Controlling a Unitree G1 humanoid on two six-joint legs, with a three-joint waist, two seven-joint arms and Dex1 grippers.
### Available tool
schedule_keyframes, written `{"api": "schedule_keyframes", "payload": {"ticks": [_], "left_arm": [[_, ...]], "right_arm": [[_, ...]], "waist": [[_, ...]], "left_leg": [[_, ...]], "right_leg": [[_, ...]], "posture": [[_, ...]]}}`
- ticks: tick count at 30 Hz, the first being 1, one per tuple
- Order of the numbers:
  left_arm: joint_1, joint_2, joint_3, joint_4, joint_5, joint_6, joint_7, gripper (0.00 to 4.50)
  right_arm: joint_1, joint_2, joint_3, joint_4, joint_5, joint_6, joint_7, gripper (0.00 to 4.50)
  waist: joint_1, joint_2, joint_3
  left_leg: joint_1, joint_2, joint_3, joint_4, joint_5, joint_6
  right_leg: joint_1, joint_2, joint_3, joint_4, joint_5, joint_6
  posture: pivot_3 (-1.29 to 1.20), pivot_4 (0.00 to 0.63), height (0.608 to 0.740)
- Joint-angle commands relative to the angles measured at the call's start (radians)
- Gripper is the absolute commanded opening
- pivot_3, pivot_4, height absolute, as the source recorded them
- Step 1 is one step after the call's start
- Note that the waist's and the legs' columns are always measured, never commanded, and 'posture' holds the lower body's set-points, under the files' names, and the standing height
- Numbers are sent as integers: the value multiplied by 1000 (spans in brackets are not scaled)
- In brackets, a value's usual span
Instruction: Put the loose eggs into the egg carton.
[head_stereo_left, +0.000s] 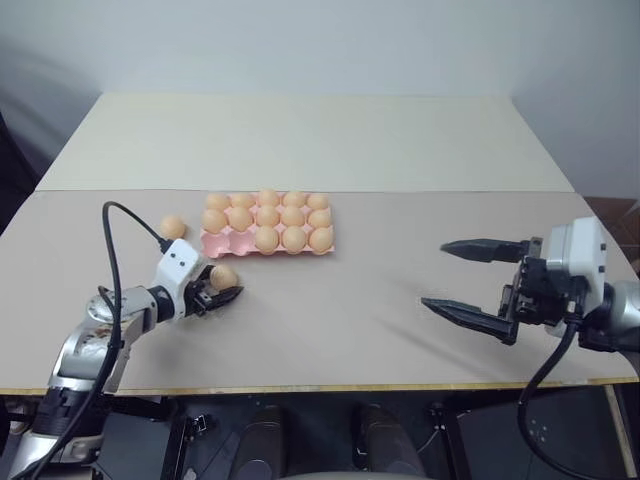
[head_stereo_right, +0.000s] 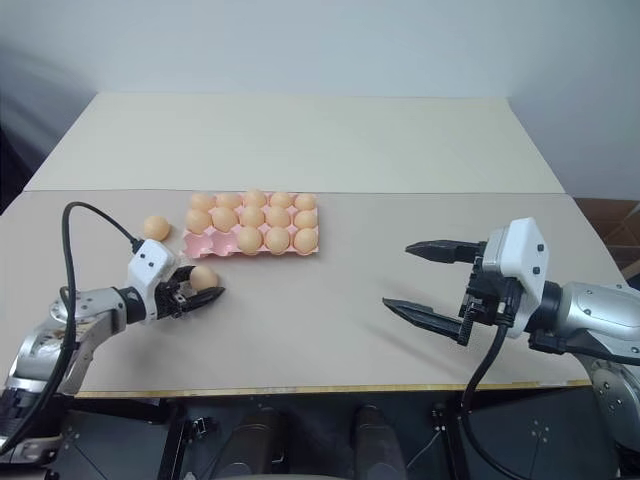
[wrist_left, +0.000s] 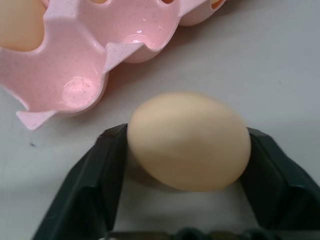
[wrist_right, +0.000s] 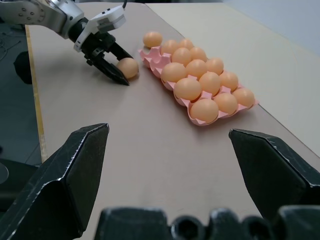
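Wide tan table (head_stereo_left: 400, 300). Pink egg carton (head_stereo_left: 216, 243) near its middle, two near-left pockets empty. Right pincer (head_stereo_left: 470, 280) spread wide, holding nothing. Left pincer (head_stereo_left: 222, 290) clamped on one loose egg (head_stereo_left: 223, 276) just beside carton; another egg (head_stereo_left: 173, 227) waiting nearby. Likely light, smooth, slippery, fragile: gentle hold across the middle.

Your left gripper (head_stereo_left: 226, 291) sits low, its two fingers pressed against an egg (head_stereo_left: 223, 277) between them; your right gripper (head_stereo_left: 462, 280) hovers, fingers wide apart.
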Motion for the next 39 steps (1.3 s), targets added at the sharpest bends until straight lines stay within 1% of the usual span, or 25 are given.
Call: {"api": "schedule_keyframes", "payload": {"ticks": [1, 4, 8, 10, 12, 14, 17, 19, 23, 26, 30, 31, 32, 36, 37, 39], "left_arm": [[10, 2, 11, 1, 12, -6, 5, 2355], [48, 21, 57, -43, -16, -30, -22, 2239], [130, 61, 192, -139, -136, -67, -143, 2239], [124, 76, 223, -163, -168, -63, -165, 2239], [77, 74, 222, -168, -187, -48, -157, 2239], [9, 57, 188, -155, -173, -31, -123, 2239], [-144, -13, 77, -78, -108, -31, -62, 2239], [-220, -45, 18, -3, -46, -47, -31, 2239], [-341, -79, -63, 161, 71, -71, 32, 2239], [-379, -94, -65, 212, 87, -69, 44, 2239], [-366, -90, -50, 192, 66, -55, 10, 2239], [-358, -84, -44, 177, 55, -45, -4, 2908], [-352, -80, -39, 167, 48, -38, -13, 3109], [-321, -54, 9, 116, 19, -28, -32, 4363], [-305, -43, 27, 101, 8, -33, -42, 4469], [-275, -28, 66, 70, -13, -41, -43, 4469]], "right_arm": [[-5, -7, -18, -19, 16, -11, 7, 4500], [-7, -5, -16, -19, 15, -10, 2, 4500], [7, 0, -25, -31, 17, -8, -10, 4500], [14, 3, -26, -36, 17, -9, -15, 4500], [16, 6, -22, -39, 16, -11, -21, 4500], [13, 9, -15, -40, 13, -13, -26, 4500], [4, 17, -2, -43, 8, -16, -37, 4500], [1, 20, 2, -45, 5, -18, -43, 4500], [21, 23, -14, -56, 7, -23, -46, 4500], [38, 27, -27, -73, 8, -24, -57, 4500], [55, 30, -41, -96, 15, -19, -76, 4500], [58, 30, -43, -101, 16, -18, -80, 4500], [60, 30, -44, -104, 17, -17, -84, 4500], [65, 30, -48, -108, 19, -20, -90, 4500], [63, 30, -46, -109, 18, -22, -92, 4500], [52, 32, -41, -112, 23, -26, -95, 4500]], "waist": [[0, 0, 0], [-3, 0, 0], [-9, 0, 0], [-5, 0, 0], [7, 0, 0], [14, 0, 0], [25, -1, 0], [25, -1, -1], [13, -2, -1], [7, -2, -1], [-1, -2, -1], [-1, -2, -1], [-1, -2, -1], [0, -2, -1], [-1, -2, -1], [-3, -2, -1]], "left_leg": [[0, 0, 0, 0, 0, 0], [0, 0, 0, 0, 0, 0], [-1, 1, 0, -1, 0, 0], [-1, 1, 0, 0, 0, 0], [-1, 1, 0, 0, 0, 0], [0, -1, 0, 0, 0, 0], [0, -2, 0, 1, 0, 0], [-1, -2, 0, 1, 0, 0], [-2, -2, 0, 1, -1, 1], [-2, -1, -1, 1, -1, 1], [-2, -1, -1, 1, 0, 1], [-2, -1, -1, 1, 0, 1], [-1, -1, -1, 1, 0, 1], [-1, -1, -1, 1, 0, 1], [-2, -1, -1, 1, 0, 1], [-1, -1, -1, 1, 0, 1]], "right_leg": [[0, 0, 0, 0, 0, 0], [0, 0, 0, 0, 0, 0], [-2, 0, 1, 0, 0, 0], [-2, 0, 0, 0, 0, -1], [-1, 0, -1, 0, -2, -3], [0, -1, -1, 0, -3, -6], [2, -2, -1, -1, -2, -4], [2, -2, -1, -2, 1, 1], [1, 0, 0, -2, 1, 1], [0, 0, -1, -2, 1, 1], [0, 0, 0, -1, 1, 1], [1, 0, 0, -1, 1, 1], [1, 0, 0, -1, 1, 1], [1, 0, 0, -1, 1, 1], [0, 0, 0, -1, 1, 1], [0, 0, 0, -1, 1, 1]], "posture": [[0, 150, 740], [0, 150, 740], [0, 150, 740], [0, 150, 740], [0, 150, 740], [0, 150, 740], [0, 150, 740], [0, 150, 740], [0, 150, 740], [0, 150, 740], [0, 150, 740], [0, 150, 740], [0, 150, 740], [0, 150, 740], [0, 150, 740], [0, 150, 740]]}}
